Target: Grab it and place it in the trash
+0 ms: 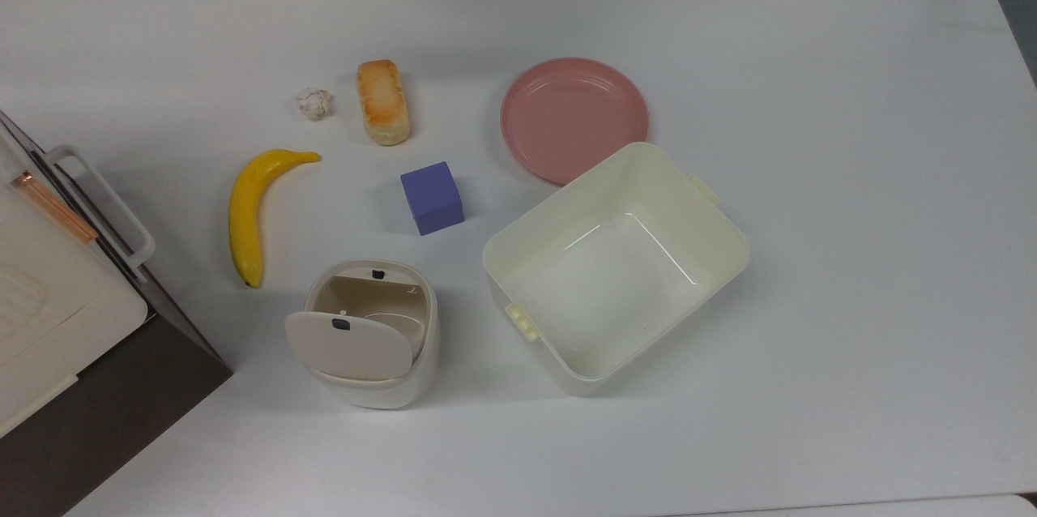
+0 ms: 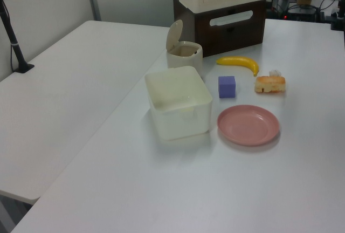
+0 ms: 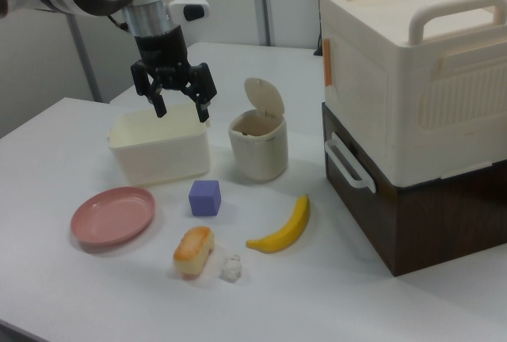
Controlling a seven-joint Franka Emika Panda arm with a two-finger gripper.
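The small crumpled white paper ball (image 1: 314, 104) lies on the white table just left of the bread loaf (image 1: 383, 101) in the top view; it also shows in the left view (image 2: 275, 73) and the right view (image 3: 231, 268). The trash, a rounded cream bin (image 1: 369, 335) with its flap lid tipped up, stands near the table's front (image 2: 183, 55) (image 3: 257, 148). In the right view my gripper (image 3: 181, 112) hangs open and empty in the air in front of the rectangular tub (image 3: 158, 148), well away from the paper ball.
A yellow banana (image 1: 247, 209), a purple cube (image 1: 432, 197), a pink plate (image 1: 573, 118) and a large cream tub (image 1: 616, 262) share the table. A cream box on a dark brown cabinet (image 3: 412, 112) stands at the top view's left edge.
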